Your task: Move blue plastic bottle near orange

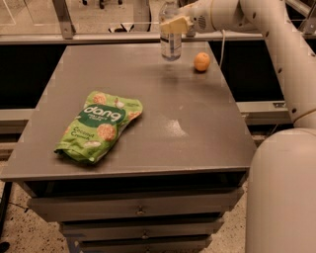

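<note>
As end effector (pixel 176 24) clasps bottle (pixel 171 45), green "dang" bag (pixel 100 126)

**Upright grasp at the far edge**

The end effector (pixel 176 23) clasps the upper part of the clear blue-labelled plastic bottle (pixel 171 44), which stands upright near the far edge of the grey table (pixel 197 133). The small round orange (pixel 201 62) sits near the bottle on the right, not touching it. A green snack bag (pixel 98 126) lies well apart, toward the front left.

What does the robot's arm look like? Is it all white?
Mostly, yes. The arm is made of fat, smooth white tubes with round joints, and a thin white cable hangs under it. The pincer, up by the bottle at the table's far edge, is pale yellow.
</note>
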